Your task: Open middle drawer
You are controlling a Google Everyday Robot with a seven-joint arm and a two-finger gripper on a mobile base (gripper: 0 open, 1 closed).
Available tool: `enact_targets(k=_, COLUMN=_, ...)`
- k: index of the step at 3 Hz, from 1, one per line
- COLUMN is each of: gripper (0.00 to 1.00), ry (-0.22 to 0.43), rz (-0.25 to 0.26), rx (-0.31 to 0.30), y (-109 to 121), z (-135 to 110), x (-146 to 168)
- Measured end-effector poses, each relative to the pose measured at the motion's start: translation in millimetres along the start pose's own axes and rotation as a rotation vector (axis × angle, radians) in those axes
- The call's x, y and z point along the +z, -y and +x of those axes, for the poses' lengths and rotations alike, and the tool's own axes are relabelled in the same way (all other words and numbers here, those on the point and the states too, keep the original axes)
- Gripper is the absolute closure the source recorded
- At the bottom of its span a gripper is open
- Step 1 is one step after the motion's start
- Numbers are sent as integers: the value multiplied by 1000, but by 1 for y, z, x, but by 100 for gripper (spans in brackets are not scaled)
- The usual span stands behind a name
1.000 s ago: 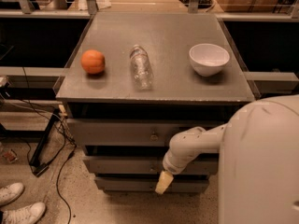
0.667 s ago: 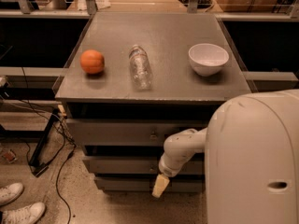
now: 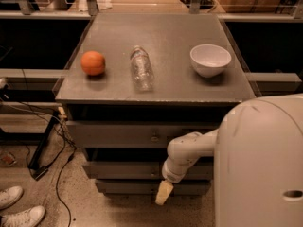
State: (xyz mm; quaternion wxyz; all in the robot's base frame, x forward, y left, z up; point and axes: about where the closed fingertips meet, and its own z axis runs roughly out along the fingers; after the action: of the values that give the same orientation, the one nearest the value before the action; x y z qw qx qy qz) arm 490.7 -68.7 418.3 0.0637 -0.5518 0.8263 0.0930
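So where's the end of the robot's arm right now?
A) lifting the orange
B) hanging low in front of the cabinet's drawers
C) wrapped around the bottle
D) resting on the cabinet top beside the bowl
B: the gripper points down in front of the drawers, lower than the middle drawer, while the orange, bottle and bowl sit apart from it on top.

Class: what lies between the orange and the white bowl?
Camera view: a clear plastic bottle, on its side. The gripper hangs below, before the lowest drawer.
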Motion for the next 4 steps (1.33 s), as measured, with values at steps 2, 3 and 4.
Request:
enact_targets(k=2, gripper=0, ry=0, rz=-24, rx=-1, y=-15, z=6, x=-14)
enact_targets(k=3, gripper=0, ry=-6, rz=-66, rx=16, y=-46, z=29, x=-31)
enact_targets(k=4, gripper=0, ry=-50, rz=-137, rx=48, y=-99, z=88, x=-42)
